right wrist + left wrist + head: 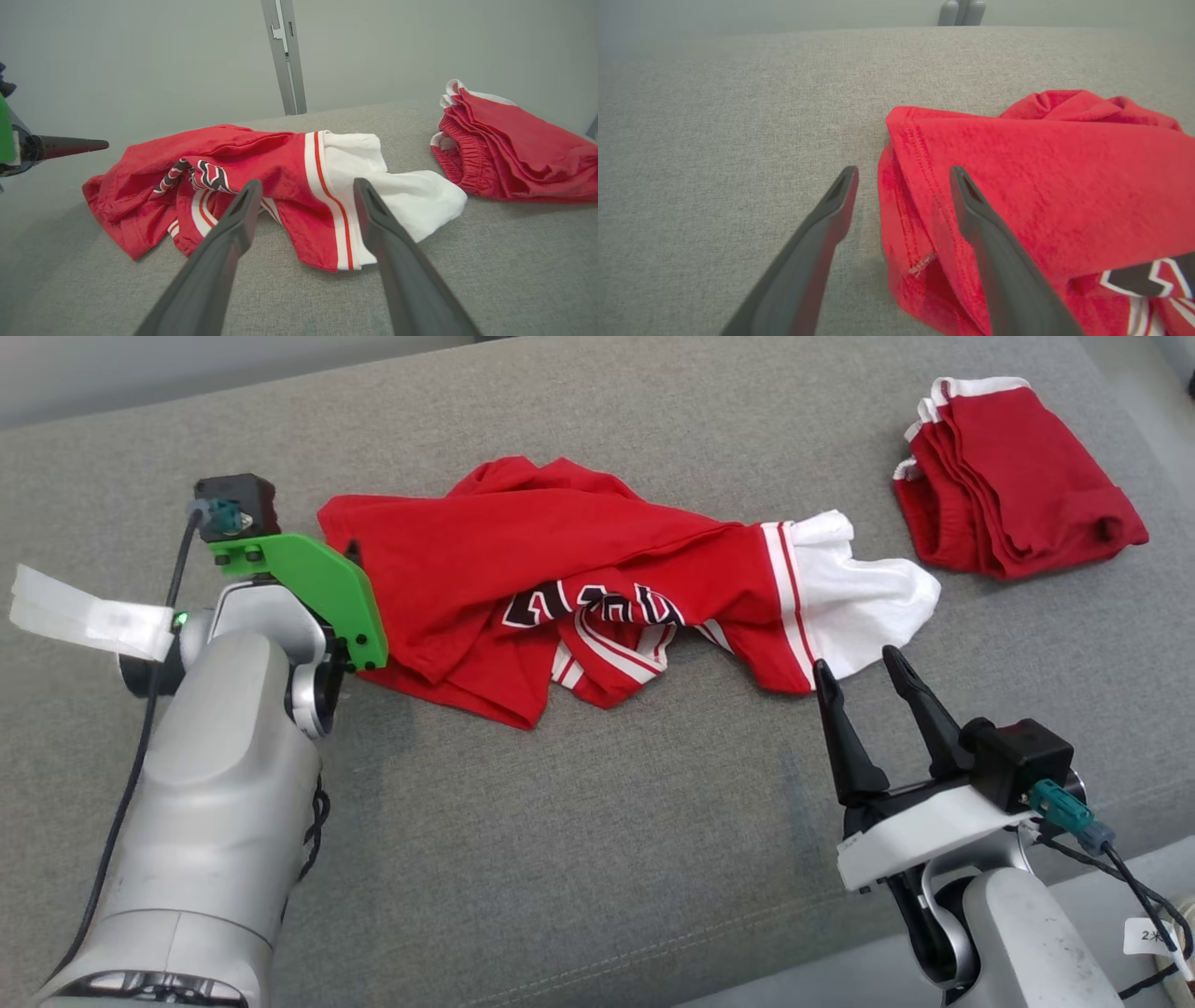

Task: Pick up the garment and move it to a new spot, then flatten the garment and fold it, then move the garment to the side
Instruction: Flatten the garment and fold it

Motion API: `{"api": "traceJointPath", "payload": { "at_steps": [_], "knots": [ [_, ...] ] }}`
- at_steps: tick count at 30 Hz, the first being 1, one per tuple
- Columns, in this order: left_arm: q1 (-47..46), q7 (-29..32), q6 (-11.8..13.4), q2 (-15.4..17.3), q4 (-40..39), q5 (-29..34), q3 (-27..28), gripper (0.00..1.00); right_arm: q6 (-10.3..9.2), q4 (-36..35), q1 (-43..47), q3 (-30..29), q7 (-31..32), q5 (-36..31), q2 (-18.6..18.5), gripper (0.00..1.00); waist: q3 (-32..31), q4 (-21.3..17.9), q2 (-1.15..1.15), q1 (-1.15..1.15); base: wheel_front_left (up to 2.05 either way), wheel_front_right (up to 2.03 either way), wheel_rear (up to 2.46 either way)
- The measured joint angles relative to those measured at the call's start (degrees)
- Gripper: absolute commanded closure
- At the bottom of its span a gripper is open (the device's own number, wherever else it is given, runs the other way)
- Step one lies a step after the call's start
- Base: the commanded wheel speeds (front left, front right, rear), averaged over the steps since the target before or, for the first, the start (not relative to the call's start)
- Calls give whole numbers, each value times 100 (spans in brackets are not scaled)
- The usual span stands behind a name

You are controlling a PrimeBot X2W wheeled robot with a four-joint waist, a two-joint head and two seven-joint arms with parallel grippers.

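Observation:
The garment (579,569) is a crumpled red shirt with a white sleeve and striped trim, lying mid-cushion. My left gripper (903,175) is open at the shirt's left edge. One finger (831,214) is over bare grey fabric and the other lies over the red hem (915,196). From the head camera, its green mount (327,588) hides most of that gripper (355,555). My right gripper (857,663) is open and empty, fingertips just short of the white sleeve (868,588). The right wrist view looks past its open gripper (307,183) at the shirt (233,158).
A folded pile of red shorts (1018,476) (518,144) lies at the back right of the grey cushion (597,840). A metal post (285,56) stands behind the cushion against a pale wall. The cushion's front edge runs near my right arm.

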Motion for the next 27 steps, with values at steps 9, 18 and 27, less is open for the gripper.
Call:
{"api": "traceJointPath", "payload": {
  "at_steps": [9,18,27],
  "knots": [
    [-426,394,187,163,628,-179,149,0,0,92,-76,136,-65,11,0,0,325,-351,0,0,0,0,0],
    [-664,642,88,196,907,-361,215,30,0,73,-98,164,-78,0,-1,0,472,-486,0,0,0,0,0],
    [-756,481,-127,88,960,-500,209,0,0,93,-99,151,-60,-45,-1,0,436,-450,0,0,0,0,0]
  ]
}}
